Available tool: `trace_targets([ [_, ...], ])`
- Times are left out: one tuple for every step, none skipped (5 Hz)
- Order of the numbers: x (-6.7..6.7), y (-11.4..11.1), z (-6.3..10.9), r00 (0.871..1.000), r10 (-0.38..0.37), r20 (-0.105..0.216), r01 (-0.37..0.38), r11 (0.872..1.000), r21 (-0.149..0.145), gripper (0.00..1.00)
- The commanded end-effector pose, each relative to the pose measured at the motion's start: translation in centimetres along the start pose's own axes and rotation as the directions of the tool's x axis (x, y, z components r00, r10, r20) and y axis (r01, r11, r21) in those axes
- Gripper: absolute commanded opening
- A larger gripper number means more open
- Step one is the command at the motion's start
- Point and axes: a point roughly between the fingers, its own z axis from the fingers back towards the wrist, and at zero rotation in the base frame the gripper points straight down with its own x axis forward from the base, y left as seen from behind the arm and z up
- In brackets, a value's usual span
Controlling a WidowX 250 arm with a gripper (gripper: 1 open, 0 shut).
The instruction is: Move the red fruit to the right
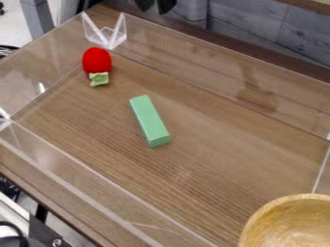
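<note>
The red fruit [96, 61] sits at the back left of the wooden table top, with its pale yellow-green cap facing the front. A long green block [150, 121] lies in front of it and to its right, near the middle. Only dark tips of my gripper [153, 5] show at the top edge of the camera view, up and to the right of the fruit and well apart from it. Nothing shows between the tips, and the frame edge cuts off their spacing.
Clear acrylic walls [103, 34] fence the wooden surface on all sides, with a corner standing just behind the fruit. The rim of a wooden bowl [290, 224] fills the bottom right corner.
</note>
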Motion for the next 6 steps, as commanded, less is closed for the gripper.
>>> trace_targets([
  [0.7,1.9,2.3,0.998,0.006,0.057,-0.008,0.999,0.038,1.0],
  [1.3,1.9,2.0,0.998,0.033,0.045,-0.036,0.998,0.049,1.0],
  [1.3,1.9,1.7,0.998,0.06,0.034,-0.062,0.996,0.061,1.0],
  [1.4,2.4,1.4,0.999,0.041,0.02,-0.043,0.997,0.07,1.0],
  [1.4,3.1,1.3,1.0,0.025,0.006,-0.025,0.997,0.08,1.0],
  [1.1,4.1,0.6,0.995,0.103,0.007,-0.103,0.99,0.097,1.0],
])
